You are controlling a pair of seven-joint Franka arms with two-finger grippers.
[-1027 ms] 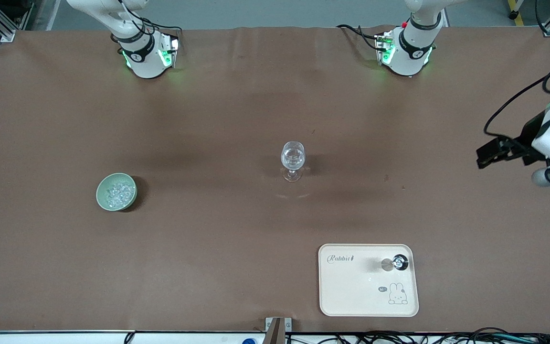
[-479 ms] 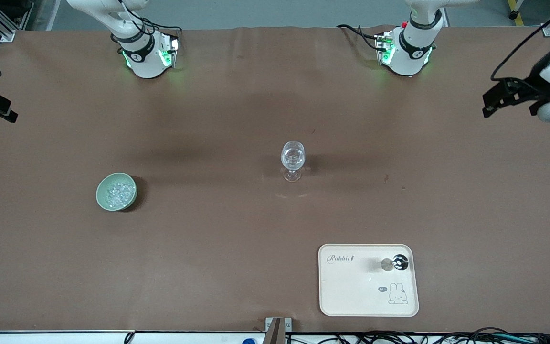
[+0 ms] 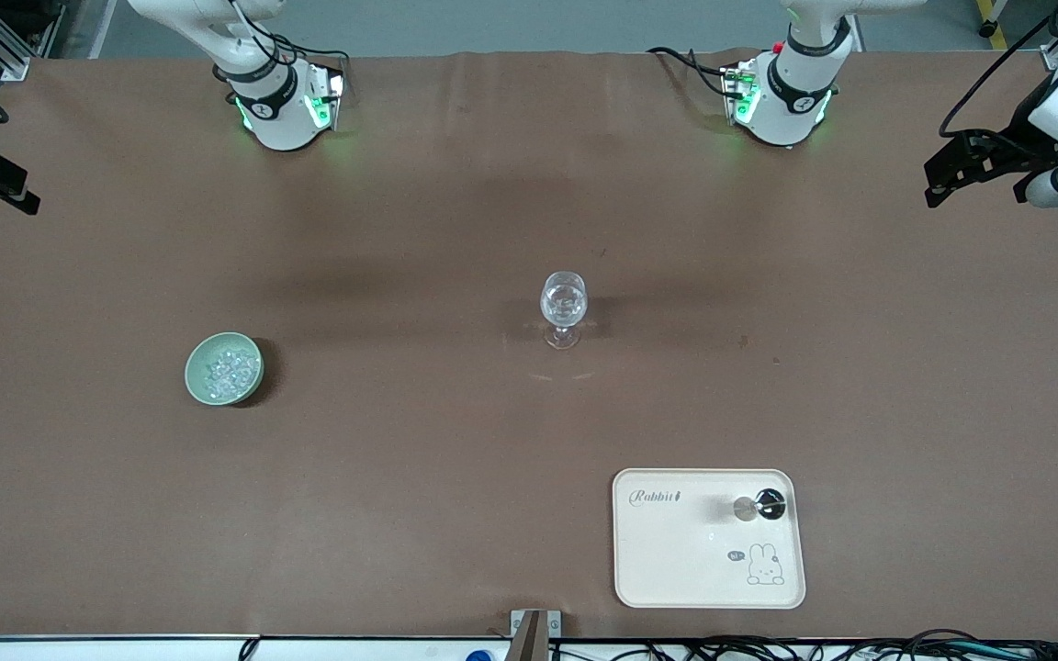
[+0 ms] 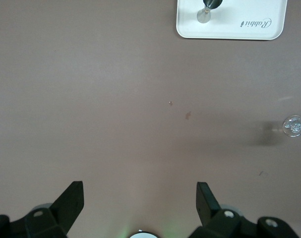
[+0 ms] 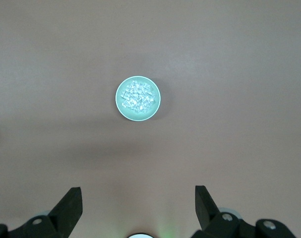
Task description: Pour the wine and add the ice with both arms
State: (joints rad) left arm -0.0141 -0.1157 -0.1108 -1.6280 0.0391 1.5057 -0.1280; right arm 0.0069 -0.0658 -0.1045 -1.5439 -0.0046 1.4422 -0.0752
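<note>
front view: high camera across the desk, facing both arm bases along the farther edge and taking in nearly the whole top. left wrist view: carried high, looking straight down past its own open fingers; it shares the tray and stemmed glass with the front view. right wrist view: also high and straight down past open fingers; it shares the green bowl of ice with the front view.
</note>
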